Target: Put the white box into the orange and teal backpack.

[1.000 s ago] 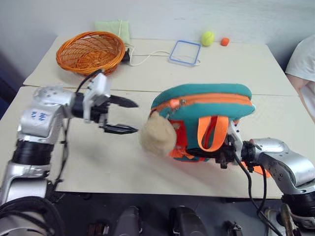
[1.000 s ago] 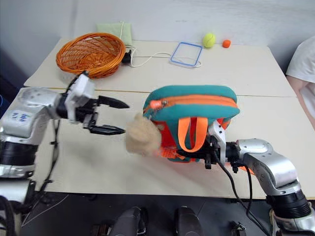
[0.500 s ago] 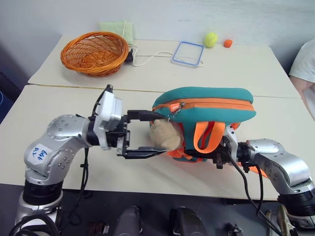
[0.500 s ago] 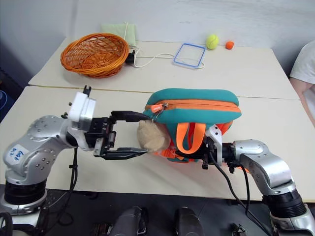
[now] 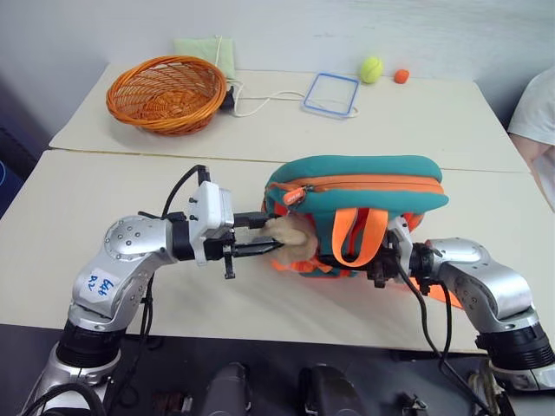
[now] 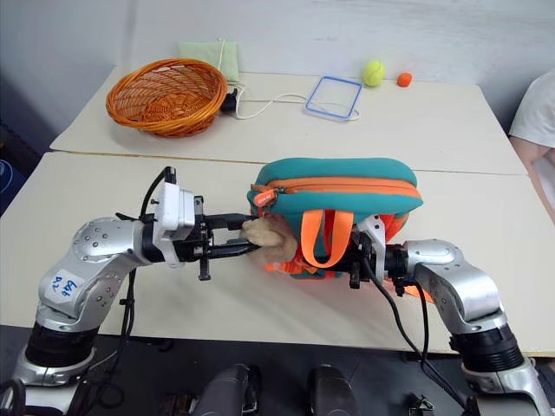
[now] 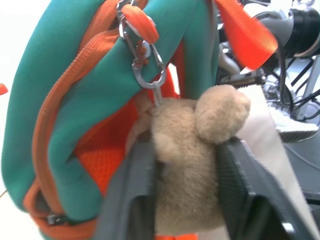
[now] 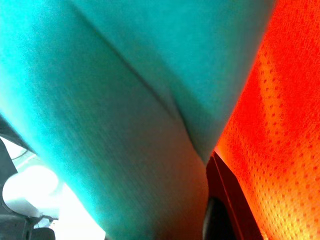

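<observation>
The orange and teal backpack stands upright on the near table, its zip closed and the orange zip pull at its left end. My left gripper reaches in level from the left and is shut on the tan plush bear head, one finger pressed to each side. At the bag's lower right, behind the orange straps, my right gripper is shut on the backpack's fabric. The white box is out of view.
The far table holds an orange wicker basket, a green pouch, a white cord, a clear lid with a blue rim, a tennis ball and a small orange ball. A person's sleeve shows at the right edge.
My left gripper has moved right to the backpack and closed from wide open onto the plush bear head. The right arm and the backpack have shifted slightly left.
</observation>
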